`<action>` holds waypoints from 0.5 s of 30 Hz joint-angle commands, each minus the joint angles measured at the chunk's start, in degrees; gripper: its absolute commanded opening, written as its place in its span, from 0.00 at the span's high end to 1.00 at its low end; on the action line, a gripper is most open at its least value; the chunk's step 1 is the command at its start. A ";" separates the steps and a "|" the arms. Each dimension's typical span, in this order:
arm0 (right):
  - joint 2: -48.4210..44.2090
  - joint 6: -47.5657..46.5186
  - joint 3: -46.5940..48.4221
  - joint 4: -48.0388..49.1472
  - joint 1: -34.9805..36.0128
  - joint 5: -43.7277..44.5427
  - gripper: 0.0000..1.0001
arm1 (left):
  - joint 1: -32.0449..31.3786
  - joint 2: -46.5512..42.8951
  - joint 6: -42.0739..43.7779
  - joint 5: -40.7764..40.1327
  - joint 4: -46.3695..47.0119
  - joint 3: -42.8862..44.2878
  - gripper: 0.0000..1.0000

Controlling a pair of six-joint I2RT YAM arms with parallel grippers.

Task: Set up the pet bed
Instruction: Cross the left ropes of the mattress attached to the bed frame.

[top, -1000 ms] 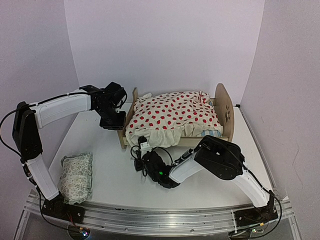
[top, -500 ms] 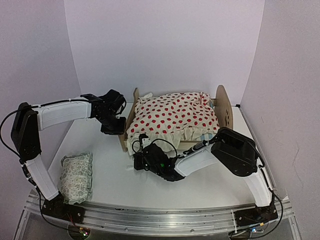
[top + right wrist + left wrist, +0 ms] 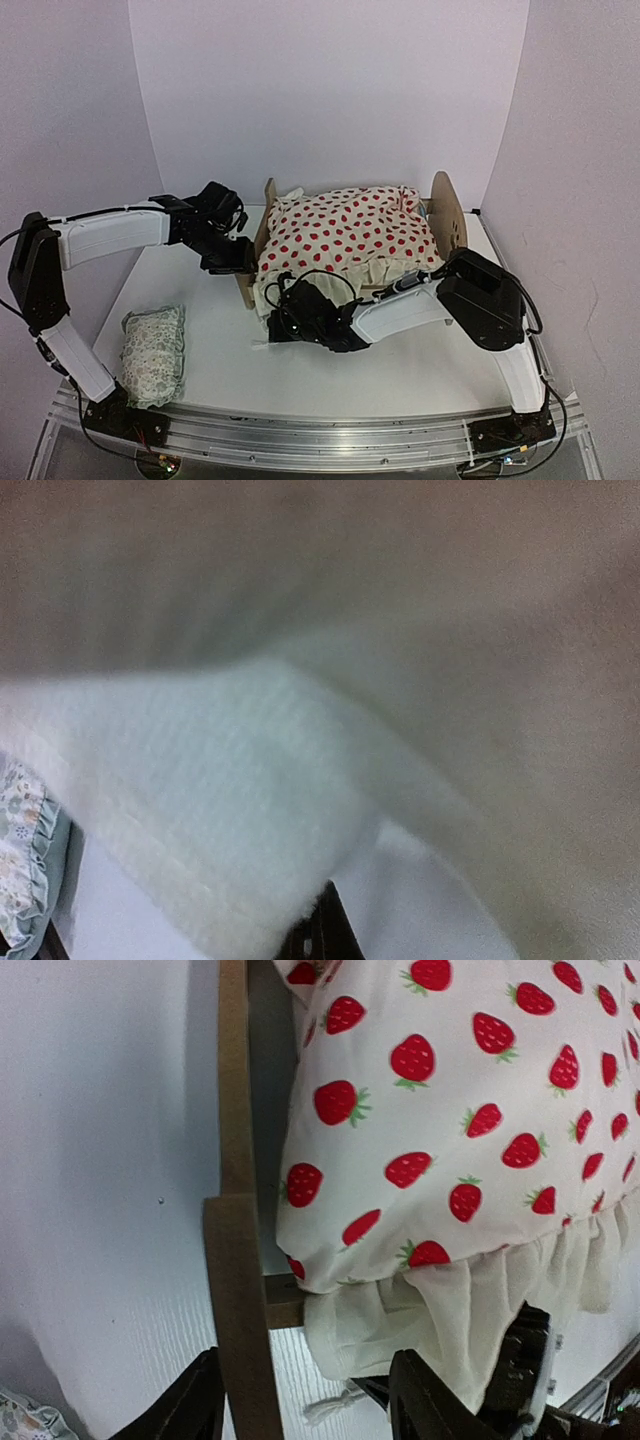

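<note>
The plywood pet bed [image 3: 447,215] stands at the back middle, its rounded headboard on the right and its footboard [image 3: 262,215] on the left. A cream blanket [image 3: 350,232] with red dots covers it and hides the mattress. My left gripper [image 3: 228,262] is open at the footboard's near corner. In the left wrist view its fingers [image 3: 190,1405] stand either side of the footboard post [image 3: 238,1310], holding nothing. My right gripper [image 3: 272,322] is shut, low at the blanket's front ruffle [image 3: 200,810], which drapes over its tips [image 3: 320,935]. Its jaws pinch the white cloth at the blanket's corner.
A small pale green-patterned pillow [image 3: 155,352] lies at the near left of the table, and its edge shows in the right wrist view [image 3: 22,830]. A white knotted cord [image 3: 340,1405] lies on the table under the ruffle. Purple walls close in the back and both sides.
My left gripper has opened at the footboard corner. My right gripper has shifted slightly toward the front, near the bed's near-left corner.
</note>
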 commanded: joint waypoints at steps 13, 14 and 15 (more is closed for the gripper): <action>-6.81 12.58 3.32 -10.64 -4.49 -10.86 1.00 | -0.26 -18.80 14.43 1.45 5.99 -11.21 0.19; -6.76 12.97 3.69 -11.04 -4.74 -11.52 1.00 | -0.33 -21.04 16.49 2.21 7.58 -13.32 0.19; -6.60 13.47 4.23 -11.48 -5.01 -12.20 1.00 | -0.33 -23.52 18.17 3.27 9.90 -16.37 0.21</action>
